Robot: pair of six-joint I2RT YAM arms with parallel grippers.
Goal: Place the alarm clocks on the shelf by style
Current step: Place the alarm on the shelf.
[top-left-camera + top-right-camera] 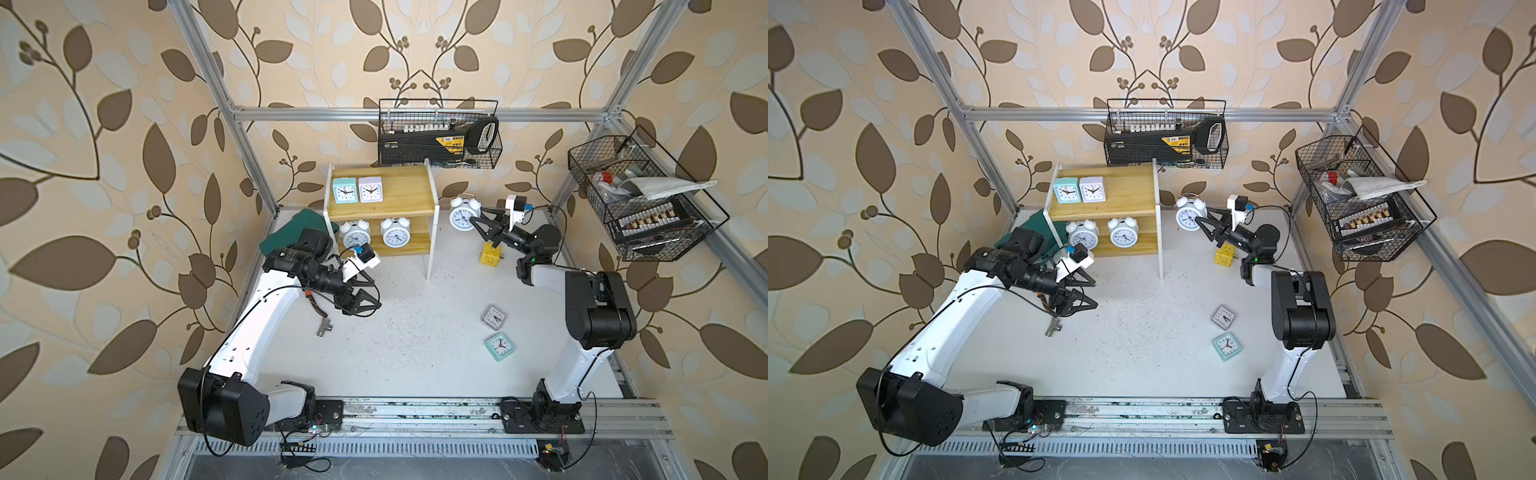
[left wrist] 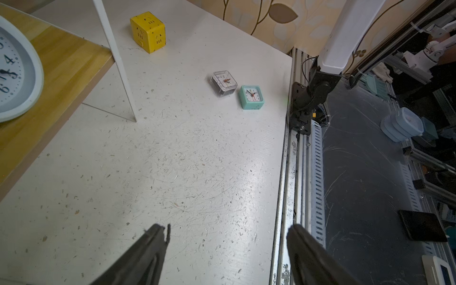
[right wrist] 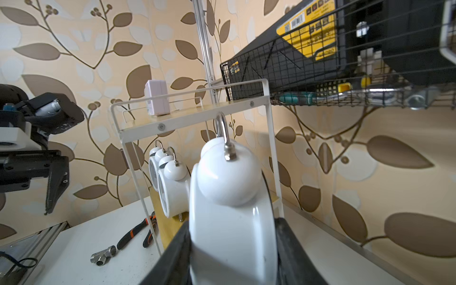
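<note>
Clocks tallied: four shelved, one gripped, two on the bench

Writing: numerals ring every dial. Only the right-hand twin-bell clock (image 2: pixel 14 71) on the lower board, close in the left wrist view, gives a plain 4 and 6. Black case (image 1: pixel 415 149) in the rear wire basket (image 1: pixel 436 101) carries a yellow label (image 3: pixel 308 24) with a barcode; its words are too blurred to read.

Count: seven clocks, three round white twin-bells and four square.
- Shelf (image 1: pixel 399 195), top board: two square, mint clock (image 1: pixel 344 190) and pale lilac clock (image 1: pixel 370 189), upright, side by side at the left end.
- Lower board: two twin-bells, the left-hand twin-bell clock (image 1: pixel 354 235) and the right-hand one, apart, dials facing front.
- Third twin-bell clock (image 1: pixel 462 214): beside the shelf's right frame, pinched front and back by the right fingers (image 3: pixel 287 249).
- Bench (image 1: pixel 415 353), right arm's side: greyish clock (image 1: pixel 494 317) and second mint clock (image 1: pixel 499 346), both face up, just beside each other, not touching.

Left fingers (image 2: pixel 145 254) are spread wide with nothing between them, over bare bench in front of the shelf.

Other items: one yellow cube (image 1: pixel 491 254) with slot markings, one metal tee fitting (image 1: pixel 324 328), one pair of pliers (image 3: pixel 138 233), one dark green case (image 1: pixel 291 232) by the shelf's left side, and a side wire basket (image 1: pixel 648 253), making two baskets.
</note>
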